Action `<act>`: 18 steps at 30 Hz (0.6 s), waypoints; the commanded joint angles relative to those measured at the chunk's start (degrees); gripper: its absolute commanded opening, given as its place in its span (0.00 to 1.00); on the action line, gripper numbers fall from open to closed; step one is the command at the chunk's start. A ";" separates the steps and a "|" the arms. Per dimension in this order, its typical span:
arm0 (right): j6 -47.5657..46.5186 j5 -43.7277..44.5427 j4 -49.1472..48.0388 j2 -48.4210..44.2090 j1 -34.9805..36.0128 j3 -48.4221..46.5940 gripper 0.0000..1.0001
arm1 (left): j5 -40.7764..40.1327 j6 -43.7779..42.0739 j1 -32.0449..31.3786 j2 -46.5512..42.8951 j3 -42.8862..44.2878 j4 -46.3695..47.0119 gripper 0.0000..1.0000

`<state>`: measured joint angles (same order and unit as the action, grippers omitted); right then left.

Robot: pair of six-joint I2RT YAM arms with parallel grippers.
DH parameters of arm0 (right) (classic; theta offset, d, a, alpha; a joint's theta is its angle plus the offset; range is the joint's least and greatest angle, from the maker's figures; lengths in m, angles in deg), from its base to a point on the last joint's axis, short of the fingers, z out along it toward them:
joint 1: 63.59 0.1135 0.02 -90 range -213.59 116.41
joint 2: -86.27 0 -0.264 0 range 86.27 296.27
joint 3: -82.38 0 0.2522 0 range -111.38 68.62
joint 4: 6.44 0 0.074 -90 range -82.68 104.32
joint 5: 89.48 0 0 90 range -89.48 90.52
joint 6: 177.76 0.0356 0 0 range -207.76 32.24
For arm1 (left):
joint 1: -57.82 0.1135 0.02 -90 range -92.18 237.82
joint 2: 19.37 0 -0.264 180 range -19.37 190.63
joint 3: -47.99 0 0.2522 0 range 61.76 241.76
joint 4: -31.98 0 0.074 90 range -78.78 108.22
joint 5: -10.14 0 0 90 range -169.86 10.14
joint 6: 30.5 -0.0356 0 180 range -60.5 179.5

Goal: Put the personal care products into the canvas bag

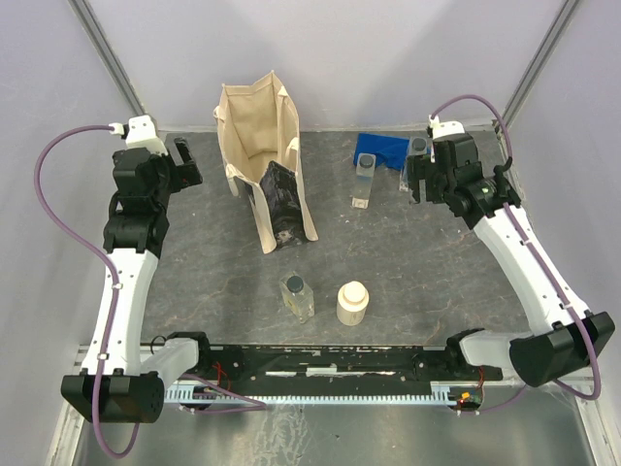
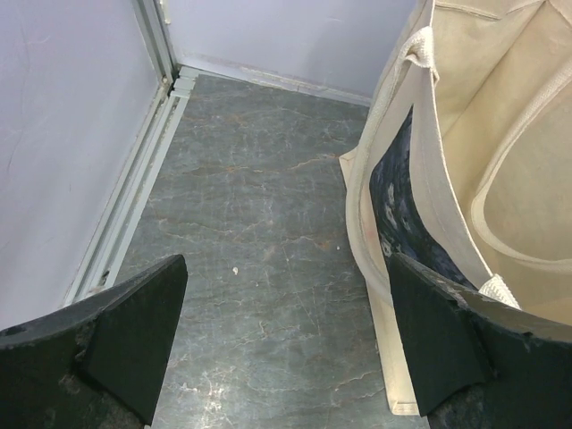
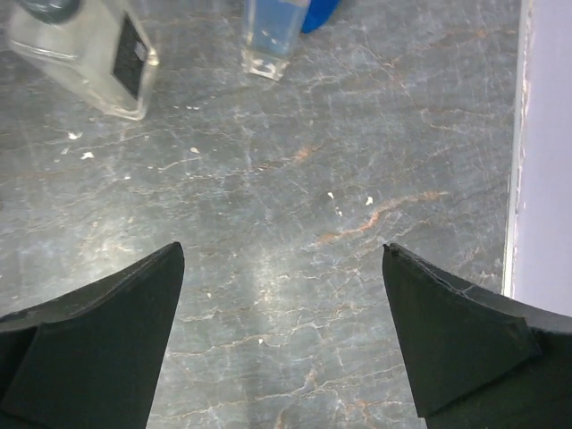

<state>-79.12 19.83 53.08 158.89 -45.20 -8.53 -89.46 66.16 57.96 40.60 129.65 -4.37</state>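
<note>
The beige canvas bag (image 1: 254,146) stands open at the back centre, its black patch (image 1: 281,199) facing front. In the left wrist view the bag (image 2: 465,134) is at the right. A clear bottle (image 1: 297,296) and the squat cream bottle (image 1: 351,303) stand near the front. Another clear bottle (image 1: 364,180) stands by the blue cloth (image 1: 380,149), and a third (image 1: 417,148) is partly hidden behind my right gripper (image 1: 415,184). That gripper (image 3: 281,322) is open and empty above the table, with two bottles (image 3: 85,54) (image 3: 268,36) beyond it. My left gripper (image 1: 184,160) (image 2: 286,331) is open and empty, left of the bag.
Grey walls close in the table at the back and both sides, with a metal rail (image 2: 134,197) along the left edge. The right wall (image 3: 545,152) is close to my right gripper. The arm bases and a black rail (image 1: 320,364) run along the front.
</note>
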 commanded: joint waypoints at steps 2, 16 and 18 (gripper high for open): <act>0.40 -3.62 3.68 3.51 2.77 -11.07 1.00 | 2.05 -0.15 -0.14 -2.30 -1.70 4.62 1.00; 6.85 -7.71 3.69 24.80 7.12 -30.34 0.95 | 12.99 7.45 -0.24 9.20 8.77 9.18 1.00; 7.50 -7.11 3.05 27.62 7.27 -32.15 0.95 | 14.11 8.34 -0.22 10.73 10.20 9.47 1.00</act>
<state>-73.96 12.33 57.73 182.74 -38.44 -35.91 -79.78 70.16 57.96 50.13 134.35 0.42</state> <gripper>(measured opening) 0.945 0.996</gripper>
